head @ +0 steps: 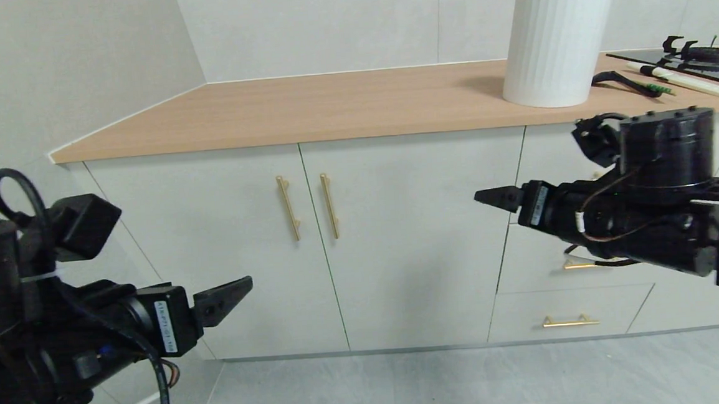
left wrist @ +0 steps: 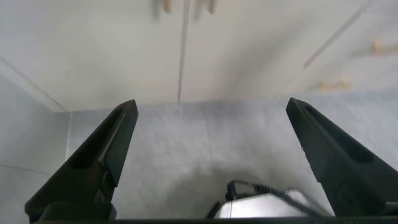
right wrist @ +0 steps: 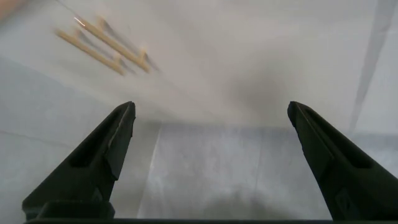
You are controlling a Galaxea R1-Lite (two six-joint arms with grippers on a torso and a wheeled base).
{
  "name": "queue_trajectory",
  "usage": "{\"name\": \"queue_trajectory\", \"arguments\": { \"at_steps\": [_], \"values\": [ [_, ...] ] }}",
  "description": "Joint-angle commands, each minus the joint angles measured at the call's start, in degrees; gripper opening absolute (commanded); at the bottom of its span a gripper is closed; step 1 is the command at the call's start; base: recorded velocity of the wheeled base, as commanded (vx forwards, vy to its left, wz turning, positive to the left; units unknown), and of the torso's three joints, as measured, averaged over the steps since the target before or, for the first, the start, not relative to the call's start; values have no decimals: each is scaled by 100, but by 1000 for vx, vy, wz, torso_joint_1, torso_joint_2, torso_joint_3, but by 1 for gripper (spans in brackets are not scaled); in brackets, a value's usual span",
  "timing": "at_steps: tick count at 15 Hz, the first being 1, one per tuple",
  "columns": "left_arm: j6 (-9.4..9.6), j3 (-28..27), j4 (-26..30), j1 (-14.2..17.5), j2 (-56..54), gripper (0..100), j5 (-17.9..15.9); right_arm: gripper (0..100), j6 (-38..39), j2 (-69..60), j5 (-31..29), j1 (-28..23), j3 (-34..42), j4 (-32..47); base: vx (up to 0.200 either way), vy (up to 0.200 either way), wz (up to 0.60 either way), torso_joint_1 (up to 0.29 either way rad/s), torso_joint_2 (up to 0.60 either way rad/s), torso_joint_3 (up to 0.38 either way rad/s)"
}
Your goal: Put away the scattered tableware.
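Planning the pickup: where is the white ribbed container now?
The white ribbed container stands upright on the wooden countertop, on the head view's right, just left of a black utensil.

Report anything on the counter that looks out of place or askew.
At the right end of the counter, a black utensil lies loose beside the white ribbed container, and a long white utensil lies slanted next to the stove grate. Neither is put away. Nothing looks spilled or broken.
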Motion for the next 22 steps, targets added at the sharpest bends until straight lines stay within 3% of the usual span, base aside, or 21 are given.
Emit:
{"name": "queue_trajectory", "arguments": {
  "at_steps": [1, 2, 5, 6, 9, 10, 12, 18, 22],
  "values": [
    [14, 354, 1, 132, -796, 100, 1, 100, -423, -1486, -447, -105, 766, -1, 0, 0, 0, 0, 0, 0],
    [93, 608, 1, 228, -1200, 100, 1, 100, -740, -2075, -676, -131, 1127, -1, 0, 0, 0, 0, 0, 0],
    [937, 1127, 19, 694, -2457, 100, 1, 100, -1443, -3806, -790, -167, 1865, 52, 0, 0, 0, 0, 0, 0],
    [1131, 1224, 36, 826, -2862, 100, -8, 100, -1830, -4351, -957, -202, 2049, 78, 0, 0, 0, 0, 0, 0],
    [1429, 1391, 54, 1125, -3784, 100, -8, 100, -2673, -5511, -1045, -1054, 2445, 104, 0, 0, 0, 0, 0, 0],
    [1596, 1479, 98, 1283, -4180, 100, -8, 100, -2902, -6065, -1010, -1415, 2559, 333, 0, 0, 0, 0, 0, 0],
    [1816, 1496, 397, 1556, -4760, 100, -8, 100, -3157, -6979, -1010, -1634, 2542, 1098, 0, 0, 0, 0, 0, 0],
    [1904, 1496, 1232, 2276, -6131, 100, -52, 100, -3183, -8517, -1001, -2399, 2594, 2662, 0, 0, 0, 0, 0, 0],
    [2027, 1540, 1452, 2795, -6571, 100, -192, 100, -3183, -9036, -825, -2909, 2920, 2776, 0, 0, 0, 0, 0, 0]
  ]
}}
